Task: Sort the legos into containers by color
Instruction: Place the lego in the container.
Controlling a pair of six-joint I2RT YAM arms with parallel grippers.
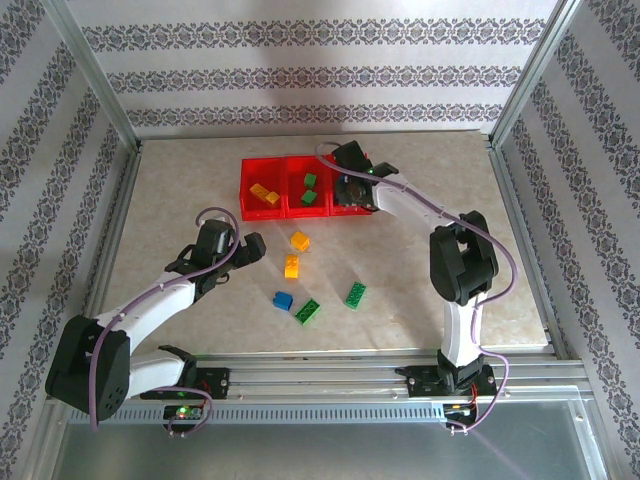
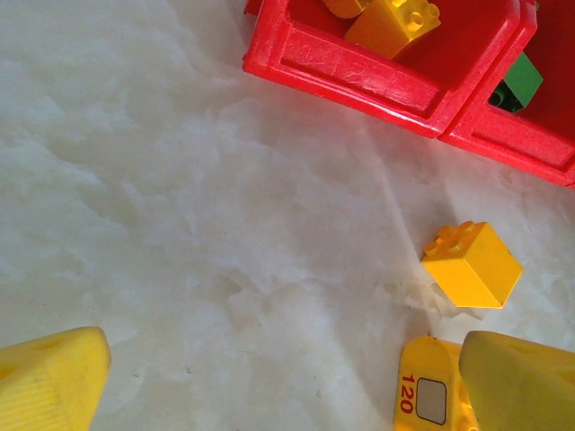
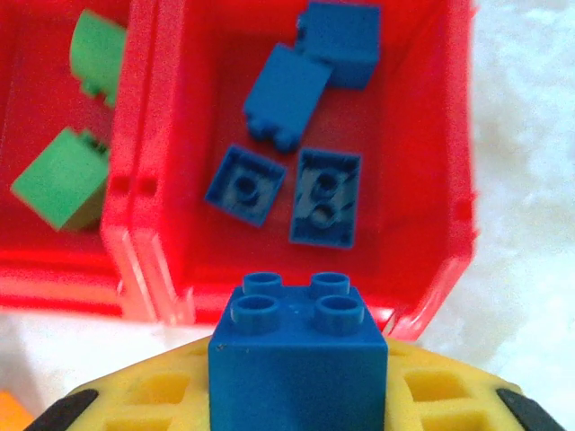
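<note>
Three joined red containers (image 1: 290, 214) stand at mid-table. The left one holds yellow legos (image 1: 264, 194), the middle one green legos (image 1: 309, 190). My right gripper (image 1: 352, 190) hangs over the right bin (image 3: 431, 162), shut on a blue brick (image 3: 296, 350) with its studs toward the bin. Several blue legos (image 3: 286, 94) lie inside. My left gripper (image 1: 245, 262) is open low over the table, with bare table between its fingers (image 2: 49, 377). A yellow brick (image 2: 472, 263) lies just ahead of its right finger, and an orange piece marked 120 (image 2: 427, 395) is partly hidden by that finger.
Loose on the table in front of the bins are a yellow brick (image 1: 299, 241), an orange one (image 1: 291, 266), a blue one (image 1: 283, 300) and two green ones (image 1: 308, 311) (image 1: 356, 294). Metal frame posts and patterned walls border the table.
</note>
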